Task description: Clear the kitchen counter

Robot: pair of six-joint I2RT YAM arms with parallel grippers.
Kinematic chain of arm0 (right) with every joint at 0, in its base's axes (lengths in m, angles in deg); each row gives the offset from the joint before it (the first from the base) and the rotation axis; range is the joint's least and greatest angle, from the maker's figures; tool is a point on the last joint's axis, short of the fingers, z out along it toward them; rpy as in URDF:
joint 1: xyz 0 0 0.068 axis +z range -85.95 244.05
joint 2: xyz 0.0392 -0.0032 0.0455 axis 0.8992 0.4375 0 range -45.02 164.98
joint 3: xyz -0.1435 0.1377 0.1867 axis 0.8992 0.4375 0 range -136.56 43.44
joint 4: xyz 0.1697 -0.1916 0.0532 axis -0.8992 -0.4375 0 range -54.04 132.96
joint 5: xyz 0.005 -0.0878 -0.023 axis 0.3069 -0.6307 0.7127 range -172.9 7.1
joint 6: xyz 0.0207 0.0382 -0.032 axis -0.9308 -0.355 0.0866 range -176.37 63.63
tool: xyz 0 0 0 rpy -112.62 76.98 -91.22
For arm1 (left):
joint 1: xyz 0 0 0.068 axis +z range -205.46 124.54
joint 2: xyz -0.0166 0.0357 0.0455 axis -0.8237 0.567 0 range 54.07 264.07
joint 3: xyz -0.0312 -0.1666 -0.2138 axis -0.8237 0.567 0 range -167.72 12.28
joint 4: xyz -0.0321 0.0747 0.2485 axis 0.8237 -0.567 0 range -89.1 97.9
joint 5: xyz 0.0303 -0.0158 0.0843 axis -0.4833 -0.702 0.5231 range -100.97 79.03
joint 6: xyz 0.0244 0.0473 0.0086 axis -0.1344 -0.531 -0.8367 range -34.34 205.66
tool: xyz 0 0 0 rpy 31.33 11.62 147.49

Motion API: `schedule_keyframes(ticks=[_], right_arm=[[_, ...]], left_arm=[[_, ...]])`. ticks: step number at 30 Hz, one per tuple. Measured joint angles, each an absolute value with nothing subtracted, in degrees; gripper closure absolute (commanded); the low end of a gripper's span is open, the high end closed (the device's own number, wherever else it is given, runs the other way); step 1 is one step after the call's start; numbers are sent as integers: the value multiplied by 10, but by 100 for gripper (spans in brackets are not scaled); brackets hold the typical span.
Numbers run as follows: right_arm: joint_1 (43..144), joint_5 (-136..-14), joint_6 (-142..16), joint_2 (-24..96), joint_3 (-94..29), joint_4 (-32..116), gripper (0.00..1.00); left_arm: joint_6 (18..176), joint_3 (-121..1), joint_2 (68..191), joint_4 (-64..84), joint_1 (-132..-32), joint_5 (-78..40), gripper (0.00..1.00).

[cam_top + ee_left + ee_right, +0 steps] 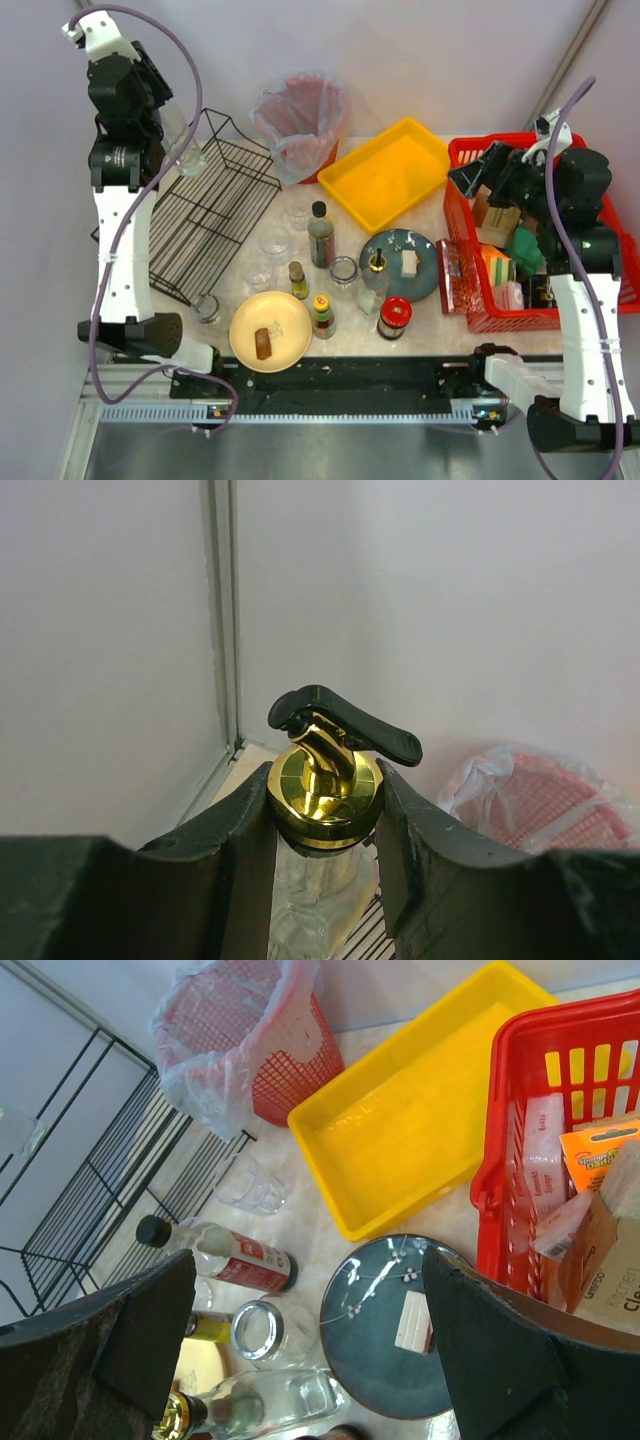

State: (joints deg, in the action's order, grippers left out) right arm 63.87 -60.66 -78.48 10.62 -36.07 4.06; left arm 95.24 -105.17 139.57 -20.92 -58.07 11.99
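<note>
My left gripper (325, 785) is shut on a clear glass dispenser bottle (318, 880), gripping its gold cap (325, 790) just under the black lever. In the top view it (185, 152) holds the bottle (193, 161) above the far left end of the black wire rack (215, 205). My right gripper (472, 176) hangs open and empty over the left edge of the red basket (460, 290). Through its fingers (130, 1330) I look down on the blue plate (385, 1325). The kitchen counter (353, 333) carries bottles, glasses, jars and plates.
A pink bin (300, 120) with a plastic bag and a yellow tray (395, 172) stand at the back. The counter holds a tall bottle (320, 235), small bottles (297, 280), a red-lidded jar (394, 315), glasses (275, 243) and a yellow plate (285, 345) with brown food.
</note>
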Motion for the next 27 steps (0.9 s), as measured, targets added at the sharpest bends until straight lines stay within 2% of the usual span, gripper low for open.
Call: schedule_keyframes(ticks=[18, 27], right_arm=[[639, -624, -790, 118, -348, 49, 8], [639, -623, -803, 129, -345, 57, 8]], left_arm=[[959, -1010, 1495, 13, -524, -10, 100], [939, -1009, 1533, 53, -517, -25, 100]])
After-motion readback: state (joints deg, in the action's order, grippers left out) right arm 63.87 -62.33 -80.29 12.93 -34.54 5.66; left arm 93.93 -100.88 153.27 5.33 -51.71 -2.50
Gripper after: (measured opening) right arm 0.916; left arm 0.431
